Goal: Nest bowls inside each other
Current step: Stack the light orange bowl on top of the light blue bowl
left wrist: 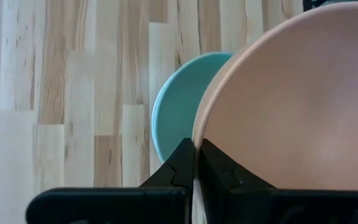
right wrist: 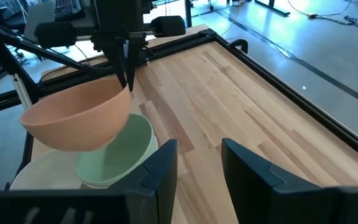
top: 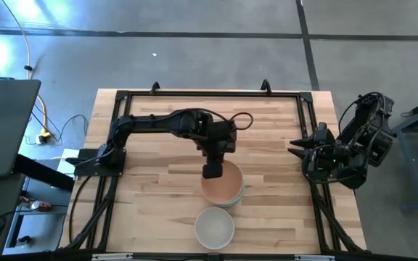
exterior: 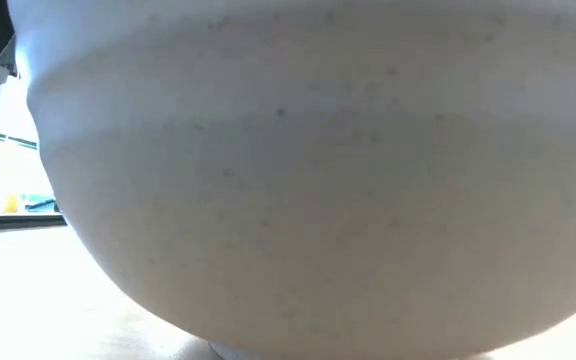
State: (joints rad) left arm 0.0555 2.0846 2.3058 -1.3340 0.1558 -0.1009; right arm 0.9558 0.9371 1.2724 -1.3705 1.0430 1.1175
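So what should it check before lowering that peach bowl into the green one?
1. Grip: left gripper is shut on the rim of the peach bowl: ok.
2. Bowl lifted off the stack: it hangs tilted above the mint green bowl: ok.
3. Alignment: in the left wrist view the peach bowl sits offset from the green one, not centred: not ok.
4. Green bowl free inside: its visible part shows nothing in it, the rest is hidden: cannot tell.
5. Right gripper open, parked at the table's right edge, out of the way: ok.
6. White bowl stands apart, nearer the front edge: ok.
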